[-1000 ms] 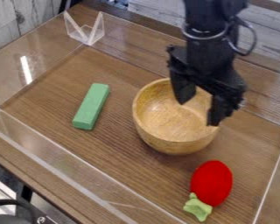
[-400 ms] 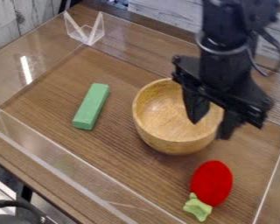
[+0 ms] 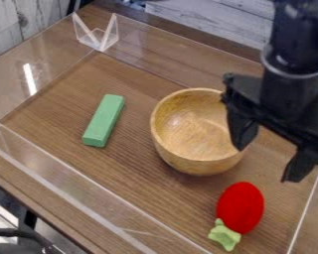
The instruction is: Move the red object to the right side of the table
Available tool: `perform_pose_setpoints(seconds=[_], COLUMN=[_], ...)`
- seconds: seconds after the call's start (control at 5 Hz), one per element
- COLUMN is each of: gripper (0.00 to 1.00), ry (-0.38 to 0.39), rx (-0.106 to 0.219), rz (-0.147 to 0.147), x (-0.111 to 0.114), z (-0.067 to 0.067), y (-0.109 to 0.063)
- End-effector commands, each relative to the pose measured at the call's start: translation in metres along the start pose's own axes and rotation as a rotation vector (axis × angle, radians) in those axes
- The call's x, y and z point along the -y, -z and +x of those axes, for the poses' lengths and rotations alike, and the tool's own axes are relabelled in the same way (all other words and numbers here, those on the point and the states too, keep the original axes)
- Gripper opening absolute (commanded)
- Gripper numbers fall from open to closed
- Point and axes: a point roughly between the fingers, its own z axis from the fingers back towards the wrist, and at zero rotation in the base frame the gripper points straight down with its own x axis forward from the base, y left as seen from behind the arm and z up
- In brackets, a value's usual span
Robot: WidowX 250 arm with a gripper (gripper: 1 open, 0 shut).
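From the single camera view, my pincer (image 3: 276, 149) hangs at the right of the frame, pointing nearly straight down, its two dark fingers spread wide with nothing between them. One finger (image 3: 241, 123) stands just in front of the right rim of the wooden bowl (image 3: 198, 130); the other reaches lower, toward the right edge of the frame, above the clear acrylic wall (image 3: 308, 213) there.

The red object (image 3: 240, 205) lies on the surface (image 3: 69, 89) in the lower right of the frame, its little green stem pointing toward the bottom edge. It sits below and slightly left of my pincer, apart from it, and just below the bowl without clearly touching it. I am not gripping it.

The green block (image 3: 103, 120) rests left of the bowl, well apart from everything else, and a small clear stand sits in the upper left corner.

As for progress, I judge the red object already lies well toward the right side of the surface as the frame shows it, near the right-hand wall. Whether that spot counts as far enough I cannot tell; if not, what remains is to drop onto it, pinch it and carry it closer to the wall.
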Motion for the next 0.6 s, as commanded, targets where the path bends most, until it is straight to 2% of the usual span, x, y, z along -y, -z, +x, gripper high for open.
perform_pose_setpoints(seconds=[0.0, 0.2, 0.4], gripper=[0.0, 1.0, 1.0], ry=[0.034, -0.033, -0.069], rx=[0.078, 0.107, 0.102], rz=[-0.021, -0.03, -0.053], x=[-0.012, -0.022, -0.023], z=[0.014, 0.012, 0.009], y=[-0.028, -0.024, -0.017])
